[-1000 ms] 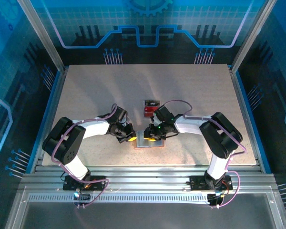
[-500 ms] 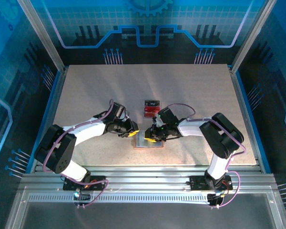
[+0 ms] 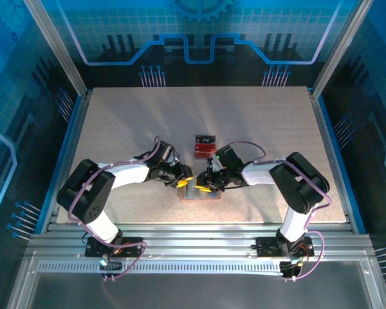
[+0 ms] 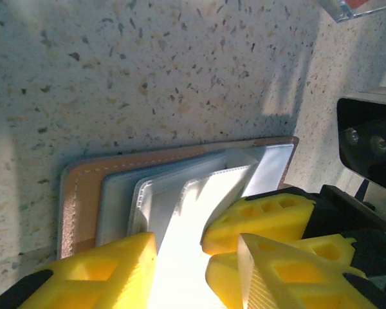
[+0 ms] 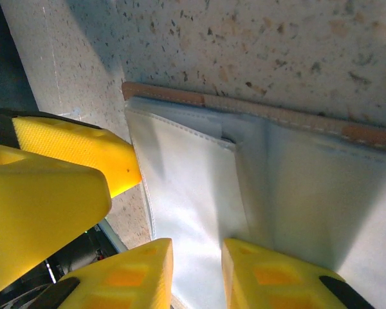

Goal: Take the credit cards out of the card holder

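Looks well along to me: red and dark credit cards (image 3: pixel 204 149) sit in a clear container (image 3: pixel 205 136), and I see none in the pockets. The card holder (image 3: pixel 206 194) lies open by the middle of the worktop's (image 3: pixel 116 116) near edge, tan rim, pale lining. The left gripper (image 4: pixel 186 273) is partly open over it. The right gripper (image 5: pixel 197 270) is nearly closed around the lining, and I can't tell if it's pinching.

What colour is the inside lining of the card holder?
The card holder is pale grey-blue inside, with a tan-brown stitched rim; clearest in the right wrist view.
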Available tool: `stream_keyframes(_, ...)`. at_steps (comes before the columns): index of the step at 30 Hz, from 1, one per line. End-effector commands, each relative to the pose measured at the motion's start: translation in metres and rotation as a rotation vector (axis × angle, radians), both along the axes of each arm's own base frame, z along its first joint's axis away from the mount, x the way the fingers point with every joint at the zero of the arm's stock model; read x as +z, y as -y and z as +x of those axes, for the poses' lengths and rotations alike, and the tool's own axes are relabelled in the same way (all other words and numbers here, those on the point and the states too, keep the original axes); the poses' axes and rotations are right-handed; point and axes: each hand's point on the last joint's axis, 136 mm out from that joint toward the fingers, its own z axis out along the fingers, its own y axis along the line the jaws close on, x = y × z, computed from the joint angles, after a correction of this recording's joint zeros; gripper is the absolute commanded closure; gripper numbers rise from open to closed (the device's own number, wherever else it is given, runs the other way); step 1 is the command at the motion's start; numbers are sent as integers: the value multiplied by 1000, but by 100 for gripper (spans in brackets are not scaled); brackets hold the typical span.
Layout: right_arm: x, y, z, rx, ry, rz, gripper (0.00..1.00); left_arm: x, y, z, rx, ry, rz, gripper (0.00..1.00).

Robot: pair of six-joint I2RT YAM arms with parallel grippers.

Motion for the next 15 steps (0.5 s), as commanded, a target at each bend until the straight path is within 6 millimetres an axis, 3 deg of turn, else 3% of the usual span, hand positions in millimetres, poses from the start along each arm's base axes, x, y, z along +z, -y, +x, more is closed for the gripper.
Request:
stream_keyframes(1,-10,9,-4,-19,-42,-21,73,-11,-3,-11,-13,-44,26,60)
stream_keyframes(5,-11,10,-4,-20,-43,-23,73,-13,-8,-12,-14,-50,70,57)
stream_keyframes(15,-8,9,-4,-21,-41,-11,73,-2,14,-7,-36,-37,-51,58)
